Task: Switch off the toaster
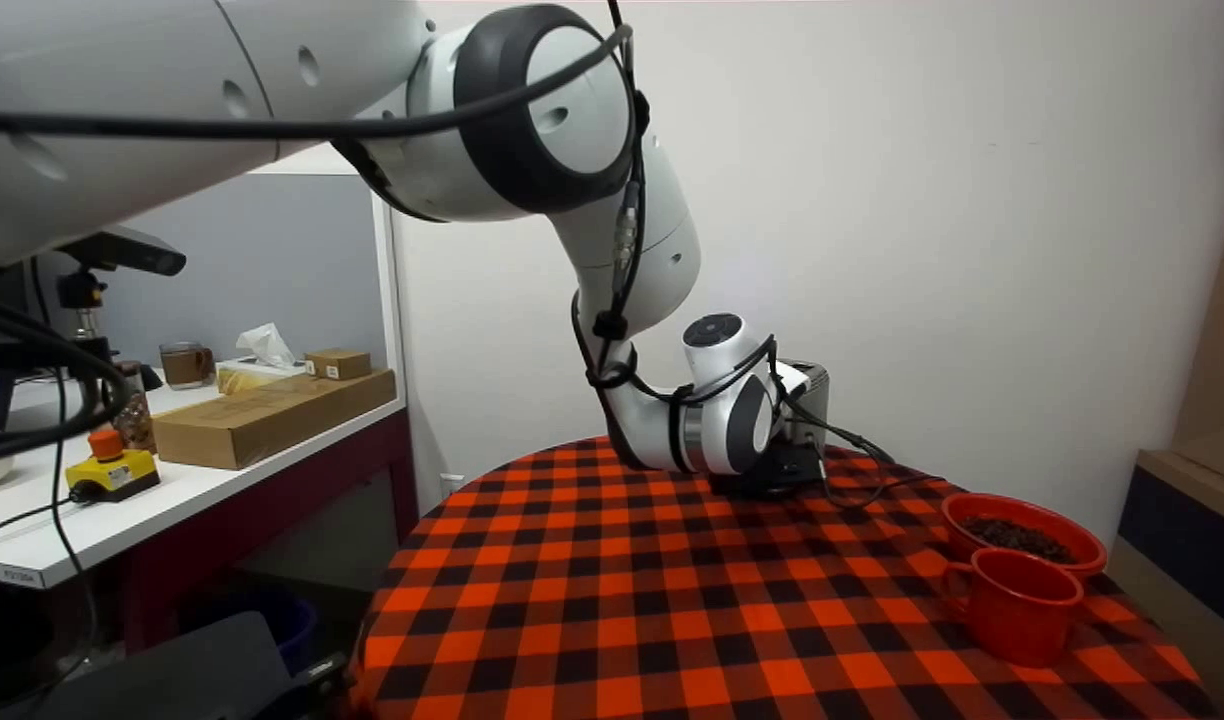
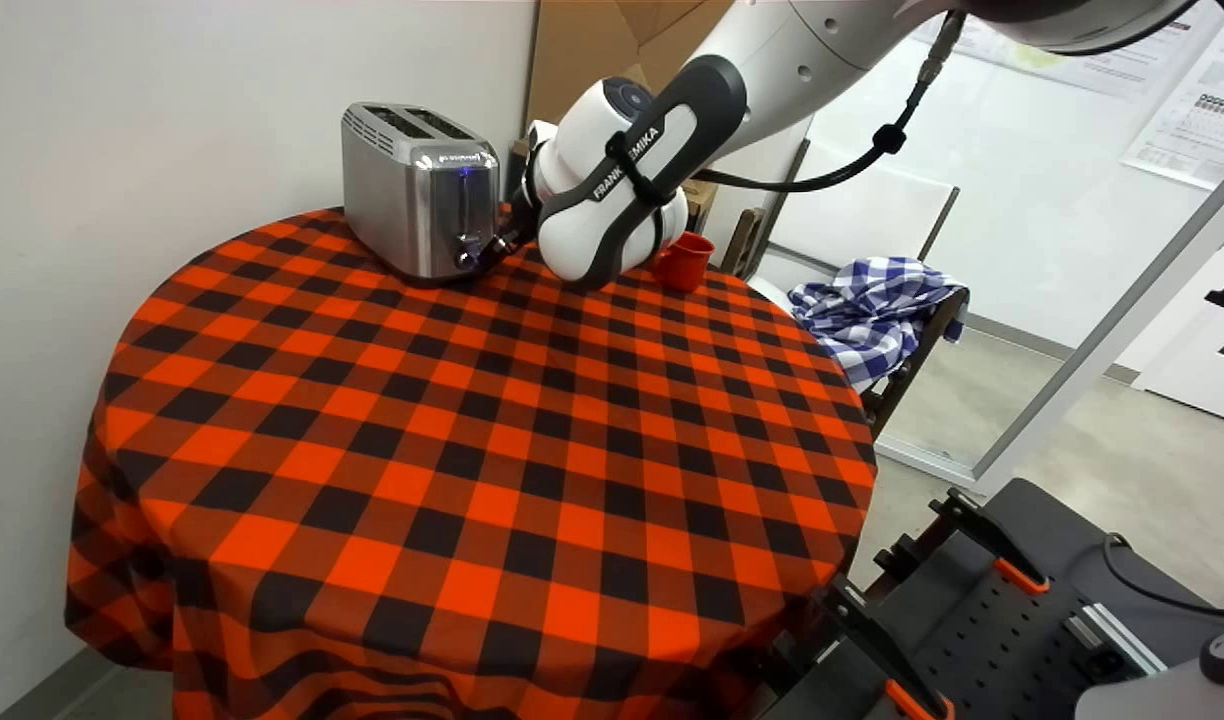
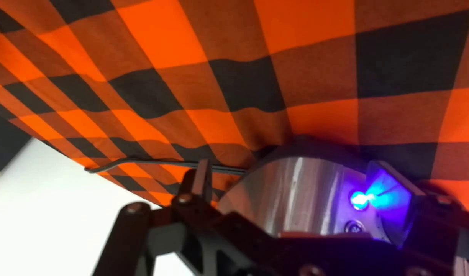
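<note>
The toaster [image 2: 397, 195] is a shiny silver box with top slots and a dark base, standing upright on the checked cloth. In an exterior view only its upper part [image 1: 814, 392] shows behind the wrist. My gripper [image 2: 497, 245] is low at the toaster's front, by its lower corner. In the wrist view the gripper [image 3: 297, 186] is open, its fingers apart with the curved metal front [image 3: 292, 191] between and beyond them. A blue light [image 3: 359, 201] glows close beside the right fingertip and shines on its inner face. Whether that finger touches the toaster cannot be told.
A red cup [image 1: 1027, 610] and a red bowl [image 1: 1087, 560] of dark bits stand near the table's edge. The wall [image 2: 222, 100] is close behind the toaster. A black cord [image 3: 142, 160] lies on the cloth. Cables [image 1: 872, 450] hang from the wrist.
</note>
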Motion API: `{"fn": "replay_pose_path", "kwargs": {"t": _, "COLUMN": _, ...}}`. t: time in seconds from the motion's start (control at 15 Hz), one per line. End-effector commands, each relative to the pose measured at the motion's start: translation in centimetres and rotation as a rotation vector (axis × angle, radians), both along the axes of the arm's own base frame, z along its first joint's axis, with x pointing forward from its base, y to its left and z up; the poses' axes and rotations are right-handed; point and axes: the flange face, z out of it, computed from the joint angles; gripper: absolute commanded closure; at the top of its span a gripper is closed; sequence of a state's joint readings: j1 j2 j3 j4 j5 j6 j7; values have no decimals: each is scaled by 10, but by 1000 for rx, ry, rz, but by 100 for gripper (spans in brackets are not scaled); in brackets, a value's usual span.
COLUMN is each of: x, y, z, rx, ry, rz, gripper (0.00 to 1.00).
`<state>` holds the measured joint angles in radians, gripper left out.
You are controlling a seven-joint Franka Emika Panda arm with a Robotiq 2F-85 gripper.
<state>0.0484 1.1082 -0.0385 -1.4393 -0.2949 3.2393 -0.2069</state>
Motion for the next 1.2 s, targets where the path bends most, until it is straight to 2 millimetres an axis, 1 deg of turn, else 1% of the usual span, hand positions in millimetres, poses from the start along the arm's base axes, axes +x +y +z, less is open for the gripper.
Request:
{"fn": "replay_pose_path", "kwargs": {"t": 0.0, "x": -2, "y": -7, "z": 0, "rx": 31, "ry": -28, "rz": -30, "gripper": 0}}
{"fn": "replay_pose_path", "kwargs": {"t": 0.4, "x": -7, "y": -11, "z": 5, "rx": 83, "ry": -112, "rz": -51, "gripper": 0}}
{"fn": "replay_pose_path", "kwargs": {"t": 0.53, "x": -9, "y": -9, "z": 3, "rx": 94, "ry": -127, "rz": -54, "gripper": 0}}
{"fn": "replay_pose_path", "kwargs": {"t": 0.67, "x": -13, "y": -2, "z": 5, "rx": 131, "ry": -88, "rz": -36, "gripper": 0}}
{"fn": "replay_pose_path", "kwargs": {"t": 0.8, "x": -19, "y": 12, "z": 18, "rx": 192, "ry": 17, "rz": 3, "gripper": 0}}
{"fn": "replay_pose_path", "kwargs": {"t": 0.87, "x": -21, "y": 15, "z": 21, "rx": 212, "ry": 55, "rz": 19, "gripper": 0}}
{"fn": "replay_pose_path", "kwargs": {"t": 0.93, "x": -27, "y": 22, "z": 27, "rx": 243, "ry": 89, "rz": 40, "gripper": 0}}
{"fn": "replay_pose_path", "kwargs": {"t": 1.07, "x": -35, "y": 26, "z": 43, "rx": 307, "ry": 161, "rz": 77, "gripper": 0}}
{"fn": "replay_pose_path", "kwargs": {"t": 1.13, "x": -39, "y": 25, "z": 55, "rx": 338, "ry": 205, "rz": 96, "gripper": 0}}
